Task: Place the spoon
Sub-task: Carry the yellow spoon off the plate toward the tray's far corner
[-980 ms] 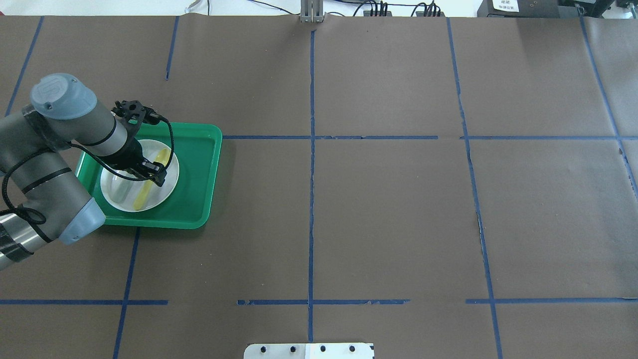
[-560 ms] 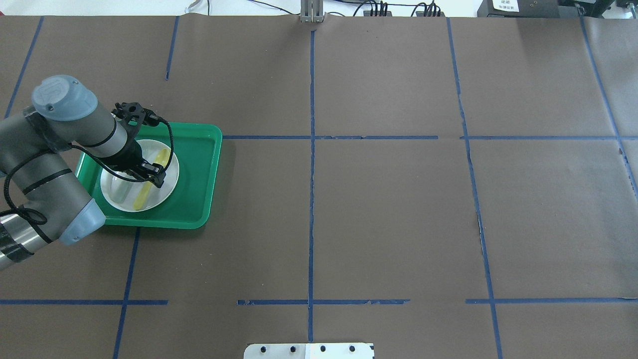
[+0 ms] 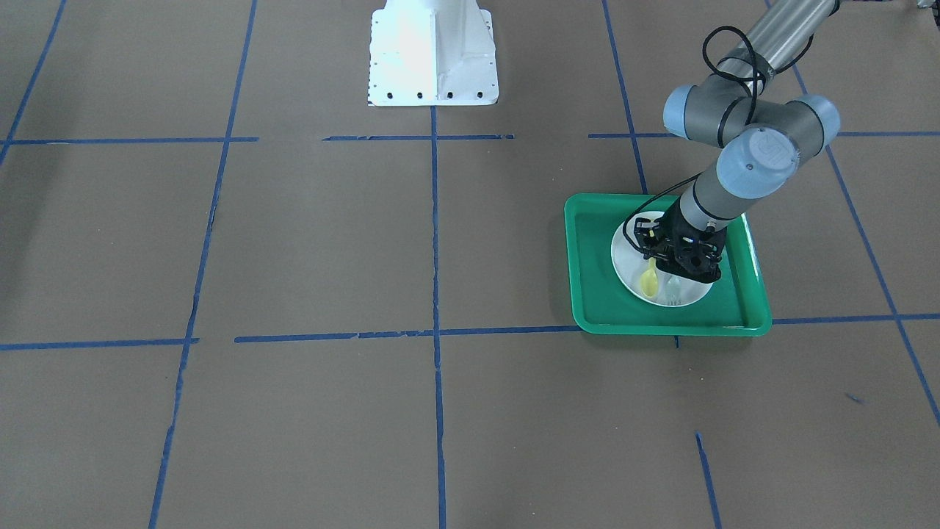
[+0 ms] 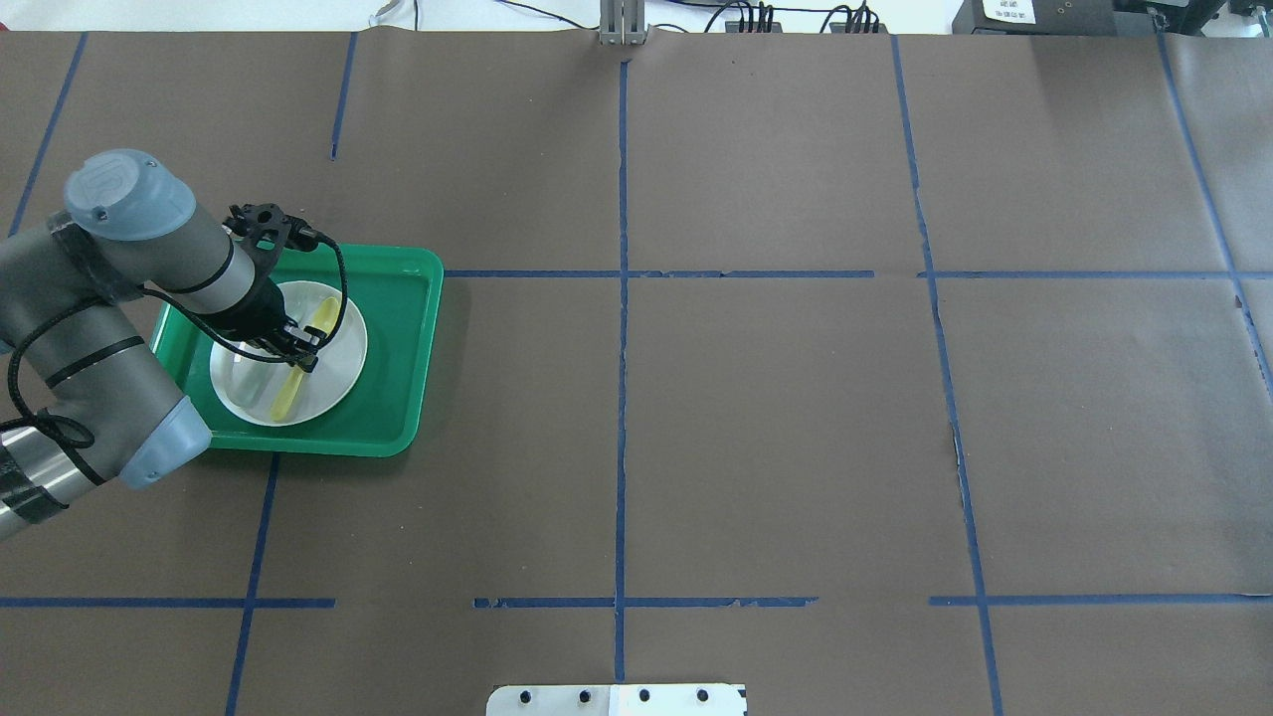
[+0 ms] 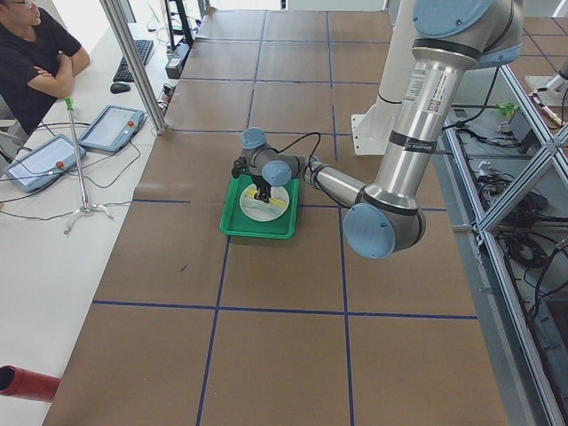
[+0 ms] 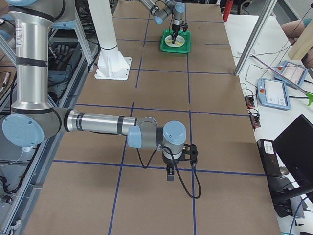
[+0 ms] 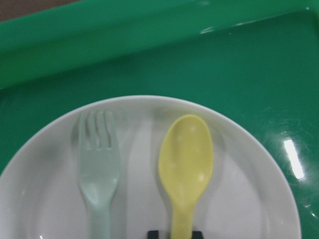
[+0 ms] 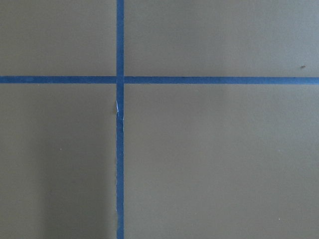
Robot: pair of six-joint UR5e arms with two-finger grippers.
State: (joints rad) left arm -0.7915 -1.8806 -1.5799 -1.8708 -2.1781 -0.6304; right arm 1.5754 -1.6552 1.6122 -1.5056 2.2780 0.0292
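The yellow spoon lies on the white plate in the green tray, beside a pale grey-green fork. My left gripper is down on the plate, its two fingertips close against either side of the spoon's handle, shut on it. In the overhead view the left gripper sits over the spoon's middle. In the front view the spoon's bowl sticks out from under the left gripper. My right gripper hangs over bare table far away; I cannot tell whether it is open or shut.
The tray sits at the table's left, with raised rims around the plate. Brown paper with blue tape lines covers the table. The robot's white base stands at the near edge. An operator sits beyond the table's far side.
The left gripper's fingers have drawn together around the spoon's handle. The plate has slid a little to the right in the tray.
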